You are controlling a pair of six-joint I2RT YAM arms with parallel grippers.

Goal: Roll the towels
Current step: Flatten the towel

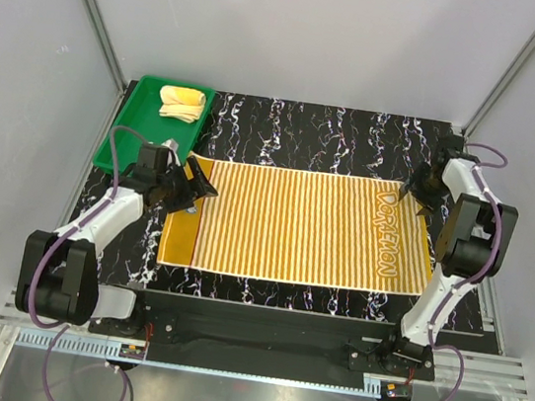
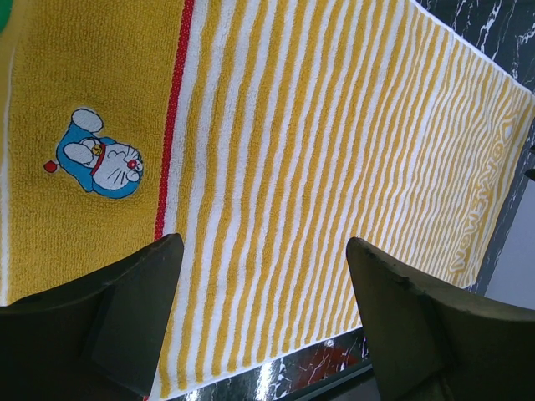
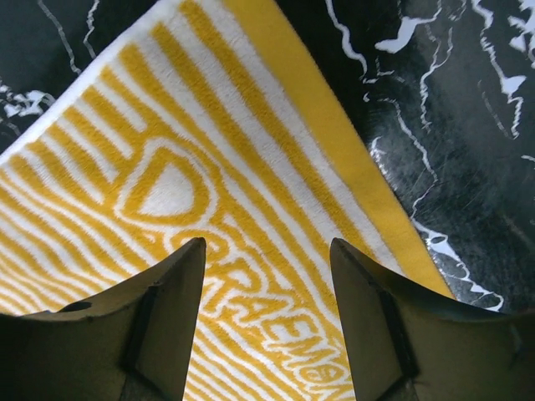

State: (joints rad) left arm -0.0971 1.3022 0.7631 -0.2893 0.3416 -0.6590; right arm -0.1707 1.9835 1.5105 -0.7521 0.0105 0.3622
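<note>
The orange-and-cream striped towel (image 1: 294, 222) lies spread flat on the black marbled table, lettering at its right end. In the left wrist view it (image 2: 318, 150) shows a small blue cartoon patch and a red stripe. The plain pale yellow towel (image 1: 181, 103) lies folded in the green tray (image 1: 135, 122) at the back left. My left gripper (image 1: 199, 189) is open and empty just above the striped towel's left end. My right gripper (image 1: 415, 197) is open and empty over the towel's far right corner (image 3: 251, 167).
The green tray stands at the table's back left corner. Grey walls and metal frame posts enclose the table on three sides. Bare black marbled surface (image 1: 308, 124) shows behind the towel and along its front edge.
</note>
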